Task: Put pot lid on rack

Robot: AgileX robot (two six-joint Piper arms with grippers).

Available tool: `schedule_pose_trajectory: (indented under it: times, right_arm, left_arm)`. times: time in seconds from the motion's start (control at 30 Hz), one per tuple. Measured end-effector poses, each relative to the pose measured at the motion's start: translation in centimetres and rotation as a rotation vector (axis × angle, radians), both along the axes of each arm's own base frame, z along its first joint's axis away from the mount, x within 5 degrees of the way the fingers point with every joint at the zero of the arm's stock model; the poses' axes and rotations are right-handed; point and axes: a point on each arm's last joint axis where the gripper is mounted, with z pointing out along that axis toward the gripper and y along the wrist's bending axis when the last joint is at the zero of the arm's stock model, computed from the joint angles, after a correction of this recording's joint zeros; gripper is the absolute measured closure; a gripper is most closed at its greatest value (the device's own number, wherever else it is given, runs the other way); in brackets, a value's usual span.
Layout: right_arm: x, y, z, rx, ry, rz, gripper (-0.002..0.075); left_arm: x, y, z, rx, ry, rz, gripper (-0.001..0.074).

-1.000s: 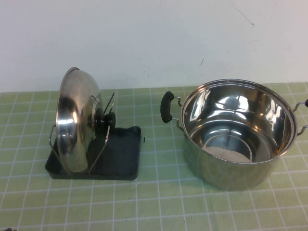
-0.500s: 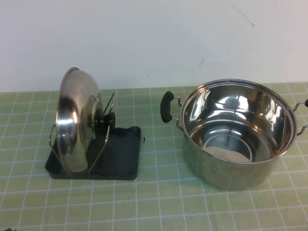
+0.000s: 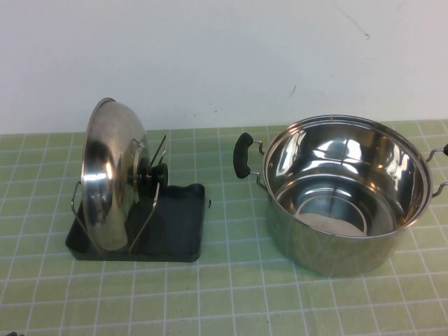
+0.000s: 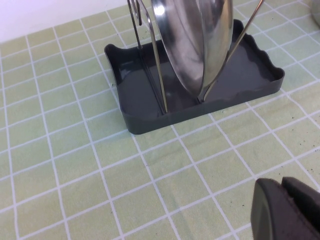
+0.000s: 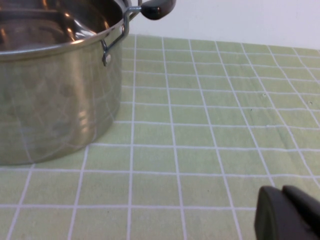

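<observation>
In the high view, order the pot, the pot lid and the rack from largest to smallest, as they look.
1. pot
2. pot lid, standing on edge in the rack
3. rack; its tray looks near the lid's size, so this is unsure.

Neither hand shows in that view.

A deep stainless-steel pot [image 3: 344, 192] is seen upright on the right half of the desk [image 3: 231, 294], well away from its right edge. Its interior is empty and mirror-bright. A black side handle [image 3: 243, 155] on wire brackets is directed toward the desk's middle. The desk is covered by a light green cloth with a white grid. A white wall [image 3: 224, 56] is seen behind the far edge.
</observation>
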Motion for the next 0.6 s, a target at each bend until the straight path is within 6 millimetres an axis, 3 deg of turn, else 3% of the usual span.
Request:
schedule_pose_trajectory:
  times: [0.23, 0.43, 0.6]
  right_arm:
    - [0.0, 0.0, 0.0, -0.002, 0.0, 0.001, 0.0727]
    - [0.0, 0.0, 0.0, -0.004, 0.0, 0.001, 0.0727]
    - [0.0, 0.0, 0.0, -0.004, 0.0, 0.001, 0.0727]
  left_arm:
    - [0.2, 0.4, 0.1, 0.065, -0.032, 0.024, 0.0736]
    - [1.1, 1.7, -0.3, 0.133, -0.213, 0.161, 0.0736]
    - [0.8, 1.9, -3.0, 0.1, -0.243, 0.219, 0.0736]
